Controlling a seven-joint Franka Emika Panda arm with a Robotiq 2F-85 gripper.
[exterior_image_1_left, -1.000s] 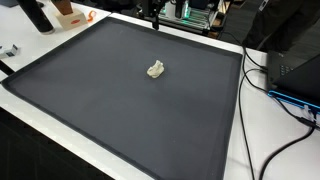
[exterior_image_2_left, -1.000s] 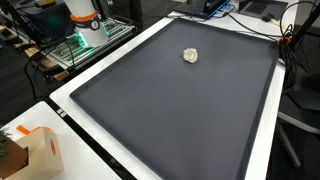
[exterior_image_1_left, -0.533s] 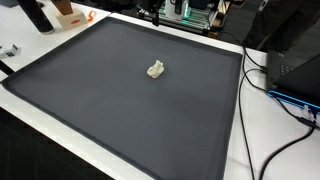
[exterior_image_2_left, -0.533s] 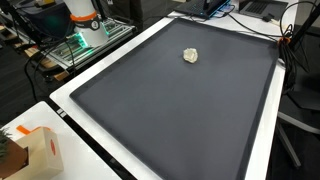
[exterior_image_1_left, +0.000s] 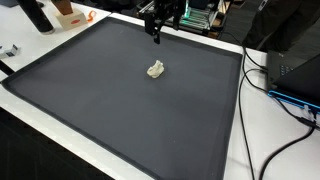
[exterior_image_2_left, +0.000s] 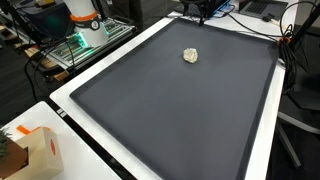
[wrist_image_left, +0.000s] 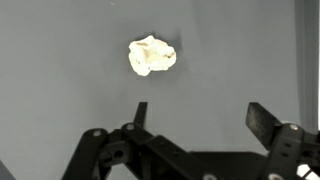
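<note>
A small crumpled pale yellowish-white lump (exterior_image_1_left: 155, 69) lies on the dark grey mat (exterior_image_1_left: 120, 110); it also shows in an exterior view (exterior_image_2_left: 190, 55) and in the wrist view (wrist_image_left: 151, 55). My gripper (exterior_image_1_left: 157, 33) hangs above the far part of the mat, behind the lump and apart from it. In the wrist view its two black fingers (wrist_image_left: 205, 115) are spread wide with nothing between them, and the lump lies ahead of them on the mat. In an exterior view only the gripper's tip (exterior_image_2_left: 200, 12) shows at the top edge.
The mat sits on a white table (exterior_image_1_left: 250, 120). Black and blue cables (exterior_image_1_left: 285, 95) and a dark box lie at one side. An orange and white object (exterior_image_2_left: 35, 150) and electronics with green lights (exterior_image_2_left: 85, 38) stand off the mat.
My gripper has come down into view above the far edge of the mat, toward the lump. The lump has not moved.
</note>
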